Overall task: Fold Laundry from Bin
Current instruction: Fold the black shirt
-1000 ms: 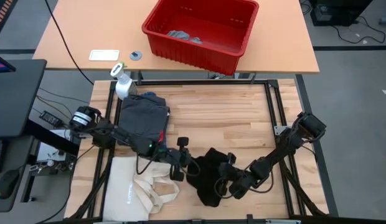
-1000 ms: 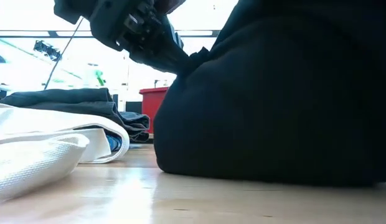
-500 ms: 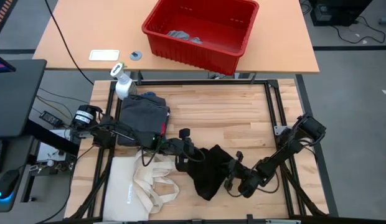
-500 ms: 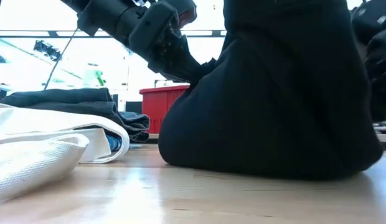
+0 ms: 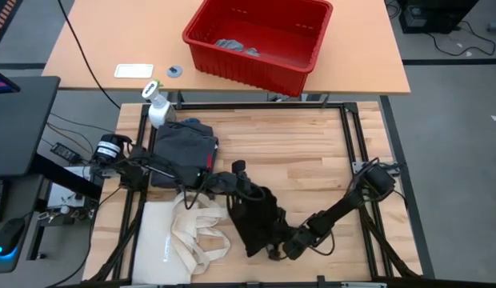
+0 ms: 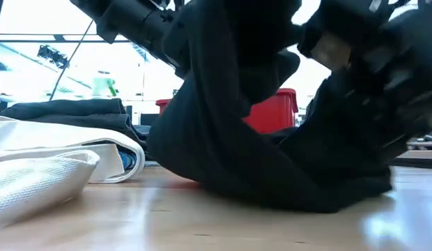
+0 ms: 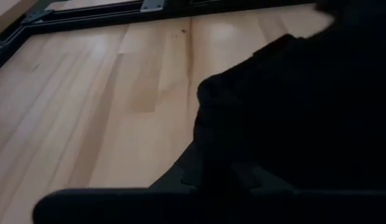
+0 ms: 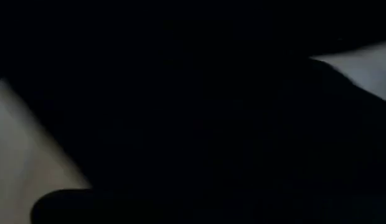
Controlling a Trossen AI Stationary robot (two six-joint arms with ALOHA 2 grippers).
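The laundry in play is a large black piece (image 5: 256, 220), bunched near the table's front middle and partly lifted. My left gripper (image 5: 245, 192) is shut on its far left part. My right gripper (image 5: 278, 250) sits low at its near right corner, part open. In the low view the cloth (image 6: 223, 139) slopes down from the left gripper (image 6: 160, 35) to the wood and bunches under the right gripper (image 6: 362, 63). The red bin (image 5: 260, 36) stands on the far table, with light grey pieces (image 5: 236, 46) lying on its bottom. My left gripper holds the black piece by its far upper edge (image 6: 195, 63), coming slantwise down from the table's left. The cloth hangs from it and its lower part lies on the table. My right gripper is on the piece's near right corner (image 5: 272, 244), coming low from the table's right. Dark cloth fills its wrist view (image 8: 180, 93) and hides the place of contact; the cloth there lies bunched on the table.
A folded dark grey piece (image 5: 182, 148) lies at the table's left, with a spray bottle (image 5: 156, 104) beyond it. A cream tote bag (image 5: 180, 236) lies at the near left, close to the black piece. Bare wood (image 5: 312, 152) spans the far and right parts.
My right gripper has sunk and gone toward the table's left and near edge, carrying the black piece's right side with it. The piece, held up wide between both grippers before, is now narrower and doubled over on the table. My left gripper has shifted slightly toward the right.
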